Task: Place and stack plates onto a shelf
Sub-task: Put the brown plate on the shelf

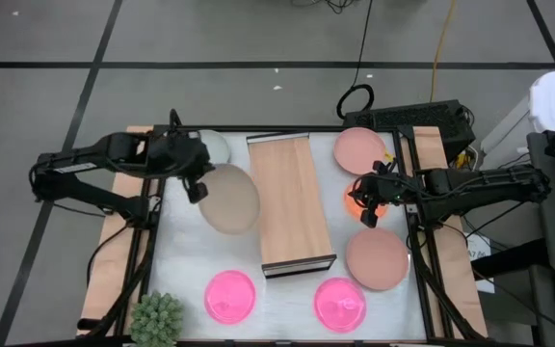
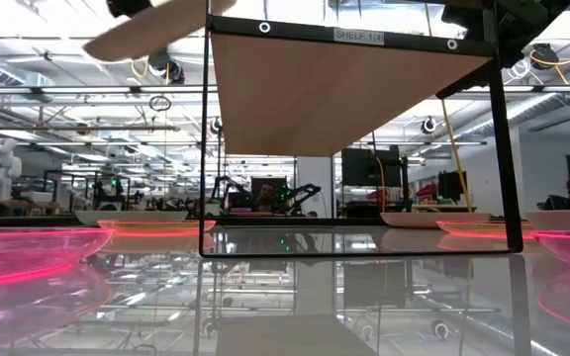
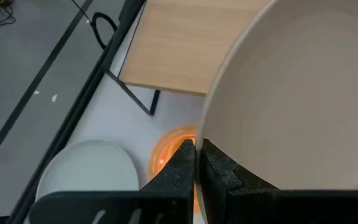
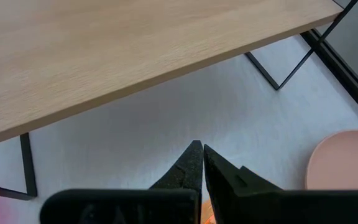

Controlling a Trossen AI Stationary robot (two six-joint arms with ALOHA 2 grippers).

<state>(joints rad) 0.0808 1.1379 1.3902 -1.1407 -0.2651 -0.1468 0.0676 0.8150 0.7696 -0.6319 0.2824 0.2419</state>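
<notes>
The light-wood shelf (image 1: pixel 292 202) stands lengthwise in the middle of the white table. Left of it my left gripper (image 1: pixel 200 191) is shut on a beige plate (image 1: pixel 231 200), which shows high and tilted in the low view (image 2: pixel 151 25). A pale green-grey plate (image 1: pixel 215 146) lies at the far left, and a small orange plate (image 3: pixel 169 149) glows beside it. My right gripper (image 1: pixel 364 202) hangs shut, holding nothing, over another small orange plate (image 1: pixel 353 198) right of the shelf. My left gripper pinches the beige plate's rim (image 3: pixel 211 124) between its two fingers, on the side of the plate toward the table's left edge. The fingers slant down from the left. The plate is lifted clear of the table and tilted.
Salmon pink plates lie at the far right (image 1: pixel 359 149) and near right (image 1: pixel 377 258). Two hot pink plates (image 1: pixel 230 294) (image 1: pixel 340 304) sit near the front edge, and a spiky green plant (image 1: pixel 157 318) at the front left corner. The shelf stands on thin black legs (image 4: pixel 27 171).
</notes>
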